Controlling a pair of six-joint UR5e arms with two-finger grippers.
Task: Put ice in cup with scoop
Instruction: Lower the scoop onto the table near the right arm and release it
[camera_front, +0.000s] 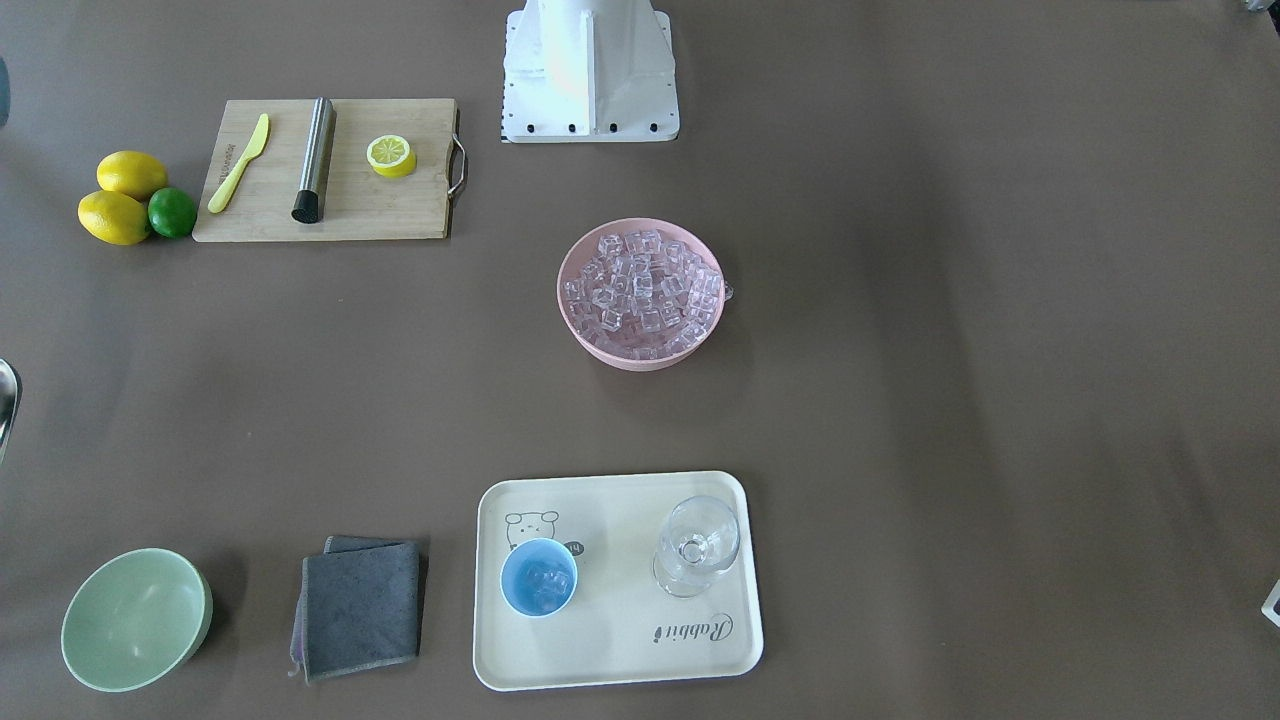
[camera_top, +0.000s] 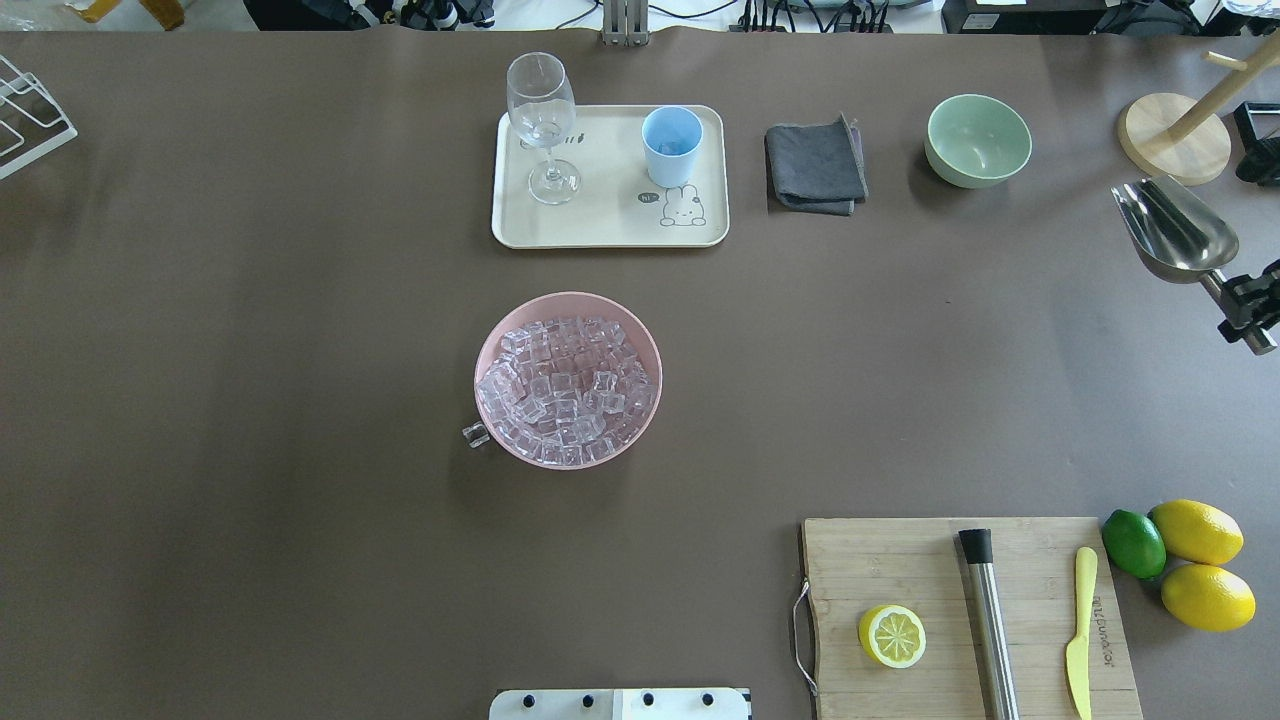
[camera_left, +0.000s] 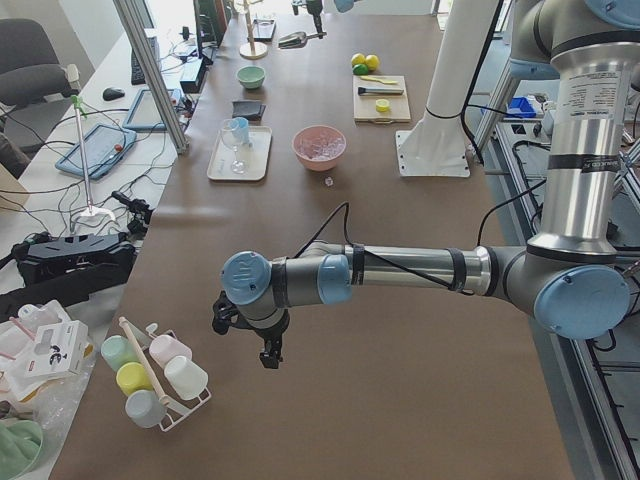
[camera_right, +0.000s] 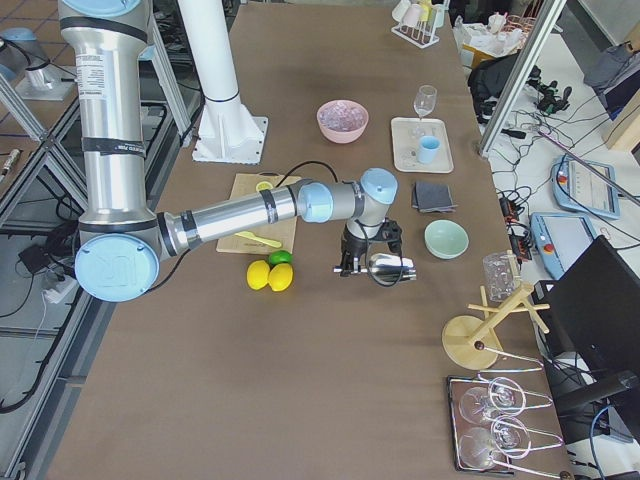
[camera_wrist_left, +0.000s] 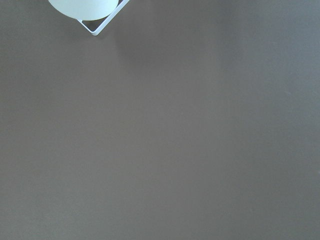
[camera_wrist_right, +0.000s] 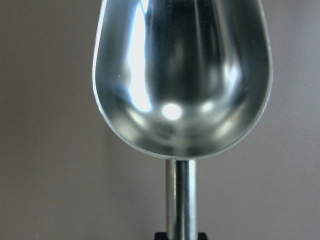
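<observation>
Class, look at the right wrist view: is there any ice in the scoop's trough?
No, the scoop shows only bare, shiny metal inside its trough, with nothing lying in it.

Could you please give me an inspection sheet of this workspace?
Surface: brown table, one stray clear ice cube beside pink bowl.
Job's things: clear ice cubes heaped in pink bowl; light blue cup on cream tray holds a few; shiny metal scoop empty.
Clutter: stemmed glass, grey cloth, green bowl, wooden chopping board, lemons.
Grippers: right gripper shut on scoop's handle; left gripper open and empty.
Cables: black cable along left arm.
Surroundings: cup rack, wooden mug tree.
</observation>
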